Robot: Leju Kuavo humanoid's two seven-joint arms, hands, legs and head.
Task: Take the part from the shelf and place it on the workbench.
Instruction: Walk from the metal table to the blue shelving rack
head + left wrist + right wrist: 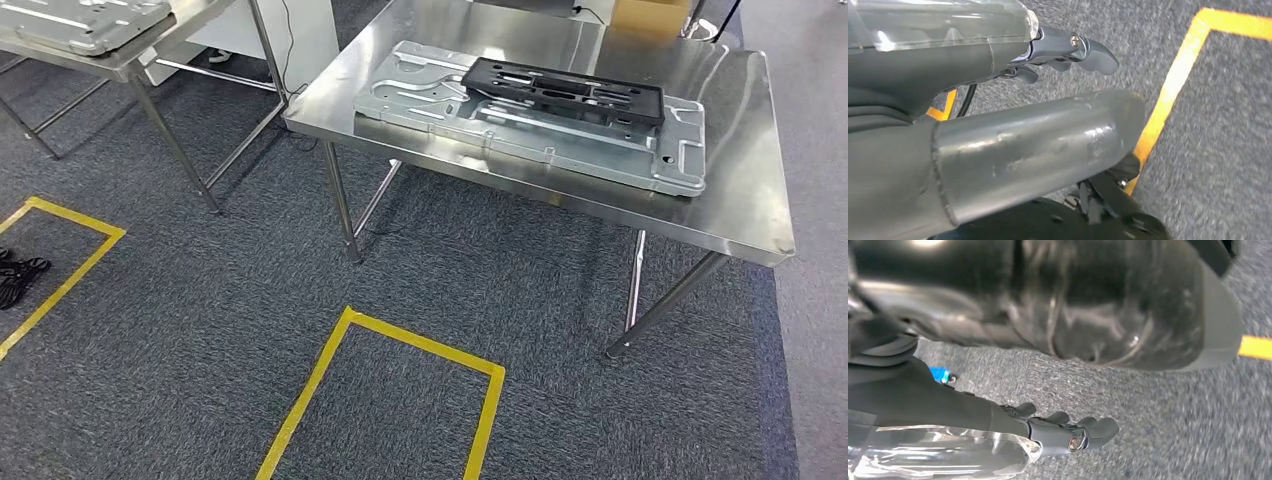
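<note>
Nearest, on the dark grey carpet (560, 270), lay a rectangle of yellow floor tape (395, 395), with a second yellow tape outline (60, 265) off to the left. Something black sat at the left edge, inside that second outline.

In the left wrist view, the left hand (1068, 55) hung over the carpet beside a yellow tape line, its dark fingers (1095, 52) loosely extended and apart, gripping nothing. In the right wrist view, the right hand (1068, 432) likewise hung above the carpet, its fingers (1098, 429) slightly curved and separate, with nothing between them.

Farther on stood a stainless steel workbench (740, 190) with slim metal legs. On its top rested a large stamped silver-grey sheet-metal panel (560, 140), and lying flat on the far part of that panel was a black rectangular plastic frame part (565, 88) with cut-outs. No brand, label or writing could be read on either piece.

At the far left stood a second steel table (130, 55) carrying another silver-grey stamped metal panel (90, 20). Beyond the workbench, a brown cardboard box (650, 12) showed at the top edge.
</note>
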